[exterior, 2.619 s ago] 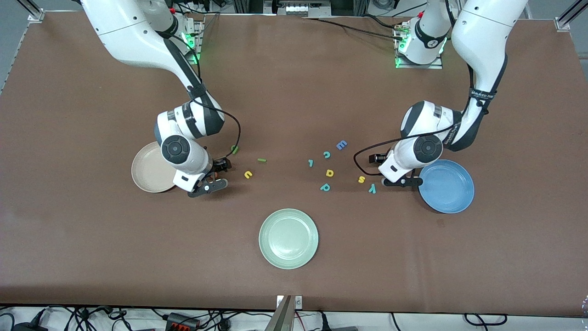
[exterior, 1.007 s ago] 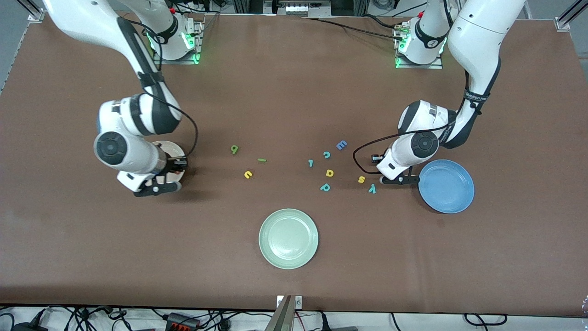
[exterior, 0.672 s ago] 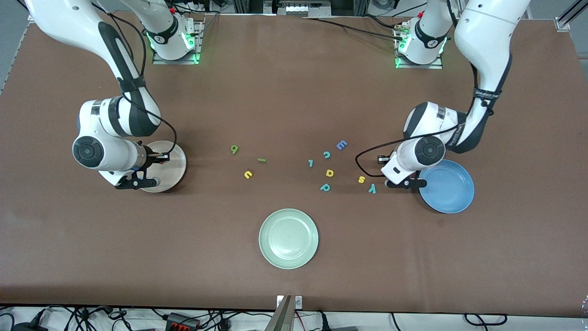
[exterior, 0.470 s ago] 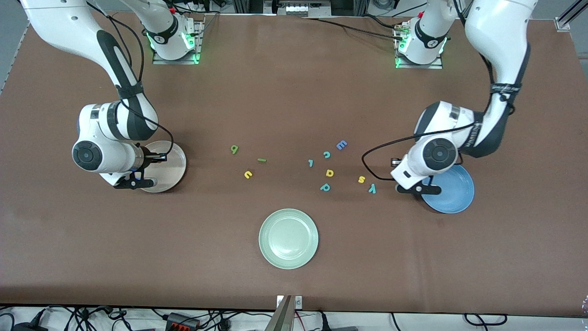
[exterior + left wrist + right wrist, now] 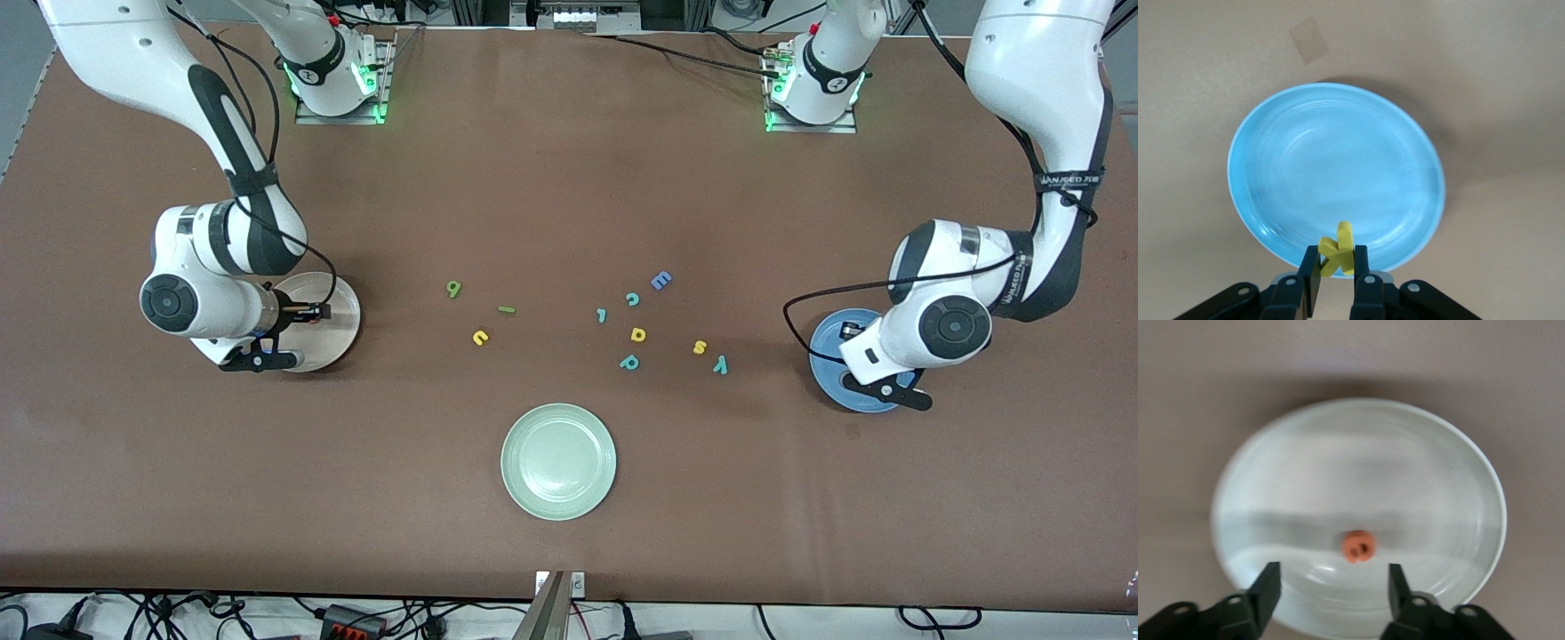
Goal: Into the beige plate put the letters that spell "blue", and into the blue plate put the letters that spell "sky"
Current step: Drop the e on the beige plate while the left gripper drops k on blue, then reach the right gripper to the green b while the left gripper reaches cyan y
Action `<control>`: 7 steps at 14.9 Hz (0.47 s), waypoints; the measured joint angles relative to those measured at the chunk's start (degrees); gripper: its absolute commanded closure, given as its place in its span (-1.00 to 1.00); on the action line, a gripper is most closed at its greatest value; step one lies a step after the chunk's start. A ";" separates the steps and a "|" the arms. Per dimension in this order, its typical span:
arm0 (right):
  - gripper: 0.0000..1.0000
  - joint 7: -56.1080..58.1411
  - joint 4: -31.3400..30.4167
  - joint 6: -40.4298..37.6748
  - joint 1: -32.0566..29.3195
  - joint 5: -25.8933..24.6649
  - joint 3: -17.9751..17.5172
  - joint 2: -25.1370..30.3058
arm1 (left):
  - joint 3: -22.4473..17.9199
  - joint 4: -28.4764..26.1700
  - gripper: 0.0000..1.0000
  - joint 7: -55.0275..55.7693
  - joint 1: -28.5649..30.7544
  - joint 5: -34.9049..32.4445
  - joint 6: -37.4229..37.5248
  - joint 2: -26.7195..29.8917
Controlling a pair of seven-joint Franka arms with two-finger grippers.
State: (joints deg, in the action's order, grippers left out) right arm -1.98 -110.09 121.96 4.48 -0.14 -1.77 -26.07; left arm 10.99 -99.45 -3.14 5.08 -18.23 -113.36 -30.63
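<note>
The left gripper point(image 5: 1335, 273), over the blue plate point(image 5: 1271, 180), pinches a light foam yellow k point(image 5: 1337, 250) across its width. The right gripper point(image 5: 1331, 587) hangs spread over the beige plate point(image 5: 1271, 473), the orange e point(image 5: 1358, 546) beneath it.

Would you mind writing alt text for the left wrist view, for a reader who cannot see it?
The left gripper is shut on a yellow k and hangs over the rim of the blue plate. Nothing lies in the plate, which sits on the bare table.
</note>
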 measured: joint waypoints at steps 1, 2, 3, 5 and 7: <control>-1.00 -1.35 0.05 -0.08 1.19 0.23 -0.82 1.24 | 0.04 -0.03 -0.25 -0.43 0.50 -0.03 -0.63 -1.10; -1.00 -4.14 0.04 -0.09 3.08 0.48 -1.48 2.22 | 0.10 -0.04 -0.99 -0.58 0.91 -0.04 -1.46 -2.10; -1.00 -7.72 0.01 0.01 5.65 0.54 -1.95 2.90 | 0.14 -0.04 -1.00 -0.61 1.18 -0.04 -2.10 -2.90; -1.00 -12.51 -0.34 1.12 11.52 0.54 -2.30 3.11 | 0.41 0.02 -1.00 -0.62 1.26 -0.04 -2.58 -3.48; -1.00 -12.24 -1.42 3.00 16.19 0.44 -2.48 2.37 | 1.12 0.54 -1.00 -0.61 1.19 -0.04 -2.60 -3.42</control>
State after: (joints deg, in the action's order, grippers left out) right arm -14.21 -111.51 124.96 20.67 0.30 -4.25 -23.70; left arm 12.10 -98.91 -3.75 6.27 -18.27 -115.96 -34.04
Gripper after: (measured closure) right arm 0.000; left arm 0.282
